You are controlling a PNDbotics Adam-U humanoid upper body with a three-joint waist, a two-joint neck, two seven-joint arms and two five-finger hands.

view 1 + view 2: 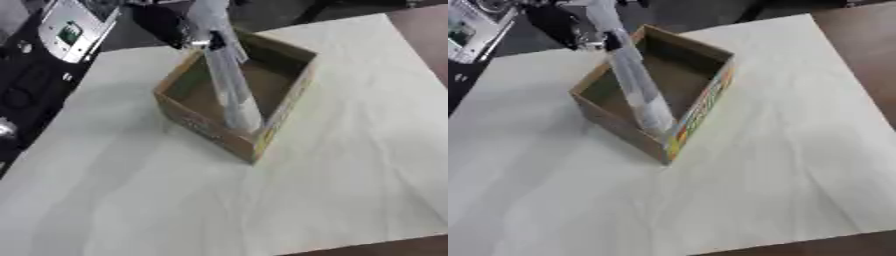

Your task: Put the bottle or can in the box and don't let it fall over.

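An open cardboard box [284, 102] stands on the white table, one corner pointing toward me. A tall clear bottle [229, 85] leans inside it, its base low at the near corner of the box and its top tilted up toward the far left. My left hand [171, 24], black, comes in from the upper left, and its fingers [611, 41] are curled round the bottle's upper part. The bottle's top end is blurred. My right hand shows in neither view.
The white table [350, 165] spreads wide in front of and to the right of the box. A grey part of my arm with a small green window reaches in over the table's far-left edge. Dark equipment [22, 90] borders the left side, a brown surface [859, 45] the right.
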